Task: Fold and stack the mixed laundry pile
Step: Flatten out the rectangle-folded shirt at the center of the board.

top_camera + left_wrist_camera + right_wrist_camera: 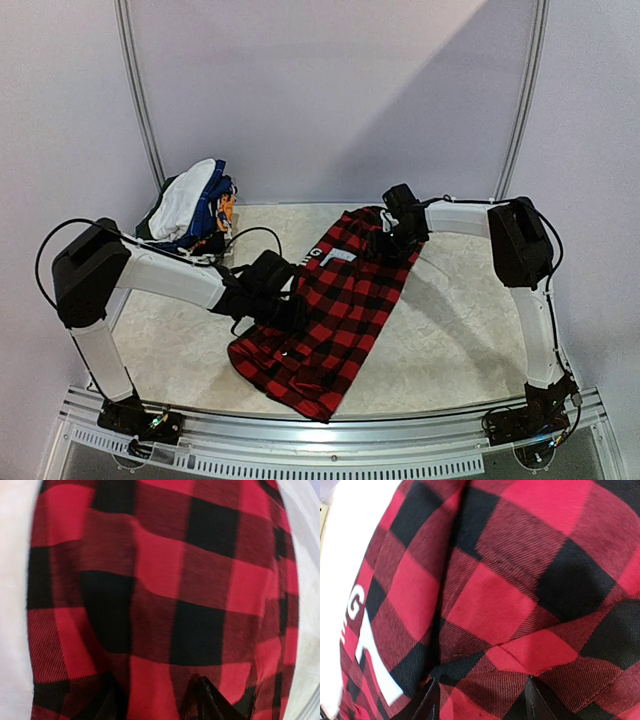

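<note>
The red-and-black plaid shirt (335, 315) is lying spread on the counter (460, 330), its long axis running on a slant from the near-left hem to the far-right end. The left fingers (206, 702) are sitting at the shirt's left edge, about midway along it, and pointing across the cloth. The right fingers (535, 702) are sitting on the shirt's far-right end, beside its white block lettering (370, 650). The left arm is therefore nearer the shirt's middle and near hem, the right nearer its far end.

Both pairs of fingers are standing apart, with plaid filling the gap between the tips; no pinch is showing in either wrist view. The cloth is looking soft and thin, rippling in shallow folds, with one crease lying just ahead of the right fingers. A fold along the long axis is probably calling for both arms to lift one long edge together.

The rest of the mixed laundry pile (190, 210) is sitting heaped beyond the shirt's left side, apart from it, with white and blue pieces uppermost.
</note>
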